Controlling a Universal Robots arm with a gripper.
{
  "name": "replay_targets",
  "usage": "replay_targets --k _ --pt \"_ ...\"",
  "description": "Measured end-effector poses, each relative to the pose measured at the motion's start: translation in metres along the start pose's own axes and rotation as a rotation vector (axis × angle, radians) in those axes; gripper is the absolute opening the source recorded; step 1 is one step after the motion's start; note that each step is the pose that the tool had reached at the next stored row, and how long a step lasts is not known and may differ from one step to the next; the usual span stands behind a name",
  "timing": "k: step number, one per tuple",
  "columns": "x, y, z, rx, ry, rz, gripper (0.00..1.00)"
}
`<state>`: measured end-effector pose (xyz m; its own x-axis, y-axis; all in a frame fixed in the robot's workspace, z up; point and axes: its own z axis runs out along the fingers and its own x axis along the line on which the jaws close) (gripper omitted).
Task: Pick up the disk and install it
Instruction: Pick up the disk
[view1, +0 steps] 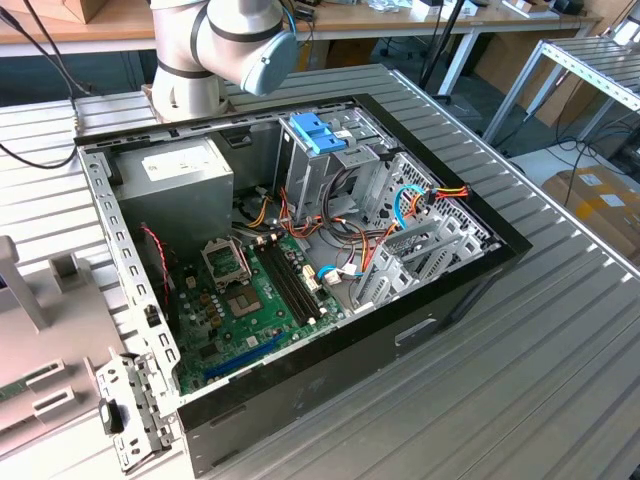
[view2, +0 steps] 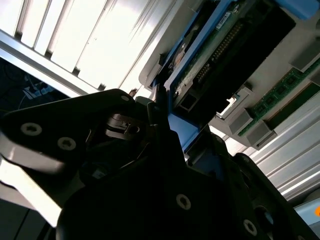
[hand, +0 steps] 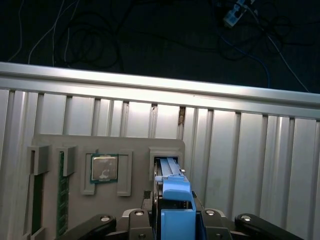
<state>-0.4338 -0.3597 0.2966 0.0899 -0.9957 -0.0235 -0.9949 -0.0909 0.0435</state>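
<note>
Gripper (hand: 174, 199) first: in the first wrist view we see its 2 dark jaws hugging a blue side piece of the disk (view2: 235, 55), 1 on each side with no gap that we can make out. We call that closed on it.

The disk stands on edge in 1 slot of the grey fixture tray (hand: 135, 145), not yet lifted out. The tray also carries a CPU chip (hand: 104, 167) and a green RAM stick (hand: 61, 195). It rests on the ribbed aluminium table (view1: 560, 380), at the exterior view's left of the open PC case (view1: 440, 300).

We judge the step in hand to be the pick. Doing it well means gripping the blue plastic only and keeping off the bare green circuit board seen in the second wrist view. The draw should run straight along the slot walls, because any tilt could bind the disk or drag the tray.

The drive cage (view1: 345, 185) under its light-blue latch (view1: 318, 130) sits well apart.
</note>
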Motion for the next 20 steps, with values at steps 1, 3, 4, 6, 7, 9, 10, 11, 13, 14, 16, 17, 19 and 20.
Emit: replay_targets --k 1,3,4,6,7,9,10,11,13,14,16,17,19,20 --pt "0.0 0.0 -0.0006 0.0 -0.0003 0.0 0.38" --pt "0.0 0.0001 -0.0021 0.0002 -0.0008 0.0 0.38" --pt "0.0 0.0001 -0.0025 0.0003 -0.0009 0.0 0.38" --pt "0.0 0.0001 -0.0027 0.0003 -0.0009 0.0 0.38" --pt "-0.0001 0.0001 -0.0028 0.0001 -0.0009 0.0 0.38" --pt "-0.0001 0.0001 -0.0029 0.0002 -0.0009 0.0 0.38" --pt "-0.0001 0.0001 -0.003 0.0001 -0.001 0.0 0.38" --pt "-0.0001 0.0002 -0.0034 0.0 -0.0012 0.0 0.37" --pt "-0.0002 0.0002 -0.004 0.0001 -0.0014 0.0 0.37" --pt "-0.0001 0.0002 -0.0045 0.0 -0.0014 0.0 0.37" --pt "-0.0002 0.0003 -0.0057 0.0001 -0.0016 0.0 0.37" --pt "-0.0002 0.0003 -0.0062 0.0002 -0.0017 0.0 0.37" --pt "-0.0003 0.0003 -0.0078 0.0002 -0.002 0.0 0.37" --pt "-0.0002 0.0004 -0.0088 0.0002 -0.0021 0.0 0.37"
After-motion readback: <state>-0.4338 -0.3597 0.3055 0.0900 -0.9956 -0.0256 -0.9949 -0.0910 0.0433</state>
